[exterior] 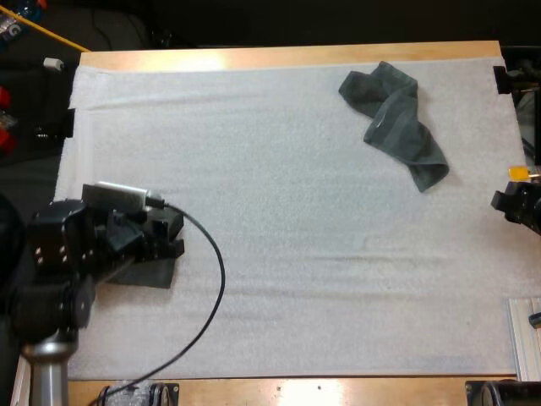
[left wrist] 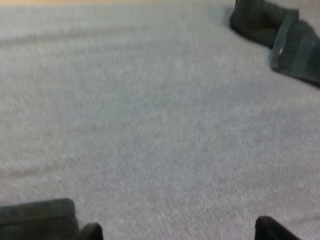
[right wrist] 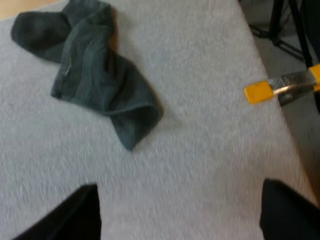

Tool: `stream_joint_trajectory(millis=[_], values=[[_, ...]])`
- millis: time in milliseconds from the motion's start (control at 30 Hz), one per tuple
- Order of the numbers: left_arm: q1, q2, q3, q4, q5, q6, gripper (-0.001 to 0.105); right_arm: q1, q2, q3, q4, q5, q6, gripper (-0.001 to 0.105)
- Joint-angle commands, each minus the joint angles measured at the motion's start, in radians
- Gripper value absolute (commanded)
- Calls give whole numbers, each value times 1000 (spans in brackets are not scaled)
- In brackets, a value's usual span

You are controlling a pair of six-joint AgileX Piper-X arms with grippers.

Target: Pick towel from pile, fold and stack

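Note:
A crumpled dark grey-green towel (exterior: 395, 121) lies on the white mat (exterior: 296, 254) at the far right. My right gripper (exterior: 510, 205) hovers at the mat's right edge, a little nearer than that towel. In the right wrist view the towel (right wrist: 95, 80) lies ahead of my right gripper (right wrist: 180, 215), whose fingers stand wide apart on nothing. A folded towel (exterior: 150, 272) lies flat at the near left, mostly hidden under my left arm. My left gripper (exterior: 176, 233) is high above its far edge. In the left wrist view my left gripper (left wrist: 177, 232) is open over bare mat, with the folded towel's corner (left wrist: 35, 220) beside one finger.
An orange-tipped clamp (right wrist: 260, 91) sticks in at the mat's right edge (exterior: 517, 172), near my right gripper. The crumpled towel (left wrist: 280, 40) shows far across the mat from my left gripper. A metal rail (exterior: 526, 334) lies at the near right corner.

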Motion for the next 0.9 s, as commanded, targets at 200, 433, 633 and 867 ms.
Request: stream_joint_trajectory(millis=[200,433,633,867], values=[[-4,-143,-6,62,-111,8,59,-3,-122,-4,36,3,-49,64],[-4,-269,-1,119,-110,22,59,-3,-263,-4,104,3,-86,64],[-4,-377,7,182,-110,22,59,-3,-378,-4,157,3,-86,64],[-4,-537,21,283,-110,42,59,-3,-506,14,195,3,-86,64]])
